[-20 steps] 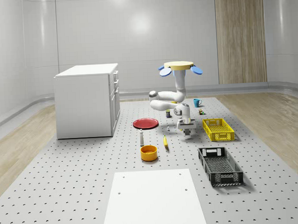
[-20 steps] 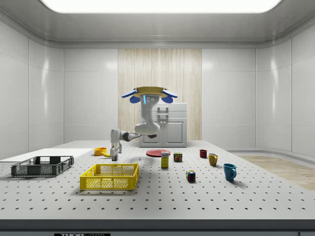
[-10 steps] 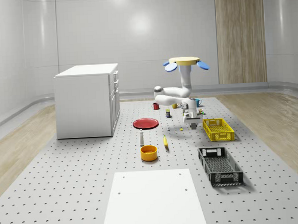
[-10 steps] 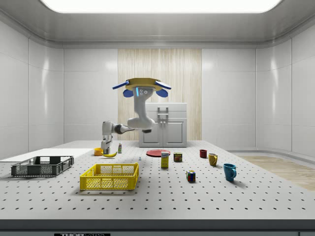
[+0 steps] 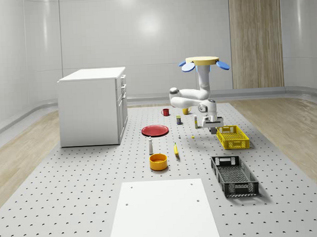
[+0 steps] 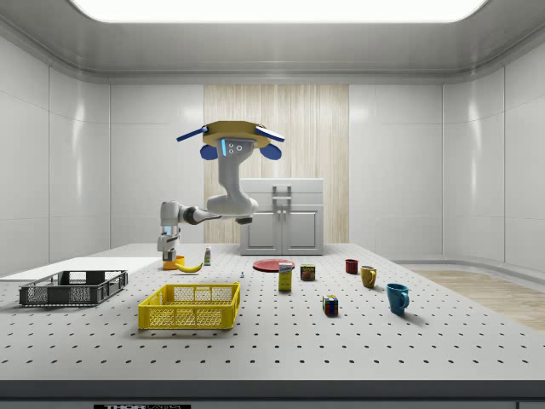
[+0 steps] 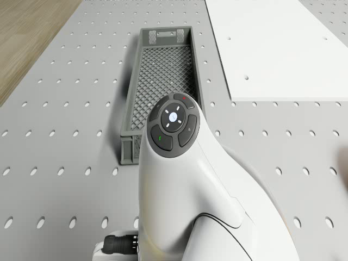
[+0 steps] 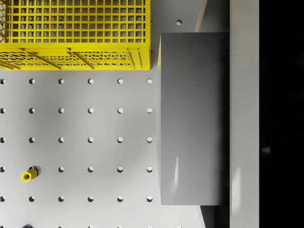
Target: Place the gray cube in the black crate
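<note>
The gray cube (image 8: pixel 192 118) sits close under the wrist camera, pressed against a pale finger (image 8: pixel 244 114). My gripper (image 5: pixel 208 122) is shut on it and hangs above the table, just beside the yellow crate (image 5: pixel 233 137). In the side view the gripper (image 6: pixel 169 252) is above the banana and bowl. The drone (image 5: pixel 203 62) hovers over the table's middle, high above the gripper, with the arm bent down and sideways. The black crate (image 5: pixel 234 175) lies nearer the front, beyond the yellow crate from the gripper; its mesh floor (image 7: pixel 163 70) is bare.
A banana (image 5: pixel 176 149), an orange bowl (image 5: pixel 158 161), a white bottle (image 5: pixel 150 146) and a red plate (image 5: pixel 155 130) lie to the whole-scene view's left of the gripper. A white cabinet (image 5: pixel 93 106) stands at the back left. A white board (image 5: pixel 163 211) covers the front. A small yellow nut (image 8: pixel 28 175) lies on the table.
The drone and arm have shifted toward the whole-scene view's right and risen. The gripper has lifted from near the banana and now hangs beside the yellow crate, cube still held.
</note>
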Tool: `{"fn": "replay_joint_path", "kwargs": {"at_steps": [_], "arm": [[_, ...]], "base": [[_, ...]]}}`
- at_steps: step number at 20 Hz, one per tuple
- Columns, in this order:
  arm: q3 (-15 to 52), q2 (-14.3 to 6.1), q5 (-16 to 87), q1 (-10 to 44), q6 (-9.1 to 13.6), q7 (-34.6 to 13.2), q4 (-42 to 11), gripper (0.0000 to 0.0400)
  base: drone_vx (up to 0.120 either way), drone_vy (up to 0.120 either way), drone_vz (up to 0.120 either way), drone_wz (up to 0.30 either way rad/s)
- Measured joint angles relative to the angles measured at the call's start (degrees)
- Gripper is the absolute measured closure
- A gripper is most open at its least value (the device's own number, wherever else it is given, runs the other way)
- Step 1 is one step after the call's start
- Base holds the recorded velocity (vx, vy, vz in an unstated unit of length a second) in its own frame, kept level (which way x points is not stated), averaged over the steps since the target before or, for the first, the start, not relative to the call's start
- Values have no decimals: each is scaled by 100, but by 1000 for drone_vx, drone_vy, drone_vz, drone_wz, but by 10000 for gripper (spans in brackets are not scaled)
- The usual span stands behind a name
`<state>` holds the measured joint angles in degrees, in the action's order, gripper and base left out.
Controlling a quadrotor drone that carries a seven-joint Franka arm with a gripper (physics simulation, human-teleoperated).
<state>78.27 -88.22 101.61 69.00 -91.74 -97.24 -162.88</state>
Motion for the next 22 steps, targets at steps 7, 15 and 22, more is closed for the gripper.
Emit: {"fn": "replay_joint_path", "kwargs": {"at_steps": [7, 15, 22], "arm": [[7, -31, -16, 6, -27, -5, 1, 150], [11, -61, -29, 13, -56, -10, 2, 150], [14, -85, -38, 18, -78, -14, 2, 150]], "base": [[120, 120, 0, 0], [120, 115, 0, 0], [120, 0, 0, 0]]}}
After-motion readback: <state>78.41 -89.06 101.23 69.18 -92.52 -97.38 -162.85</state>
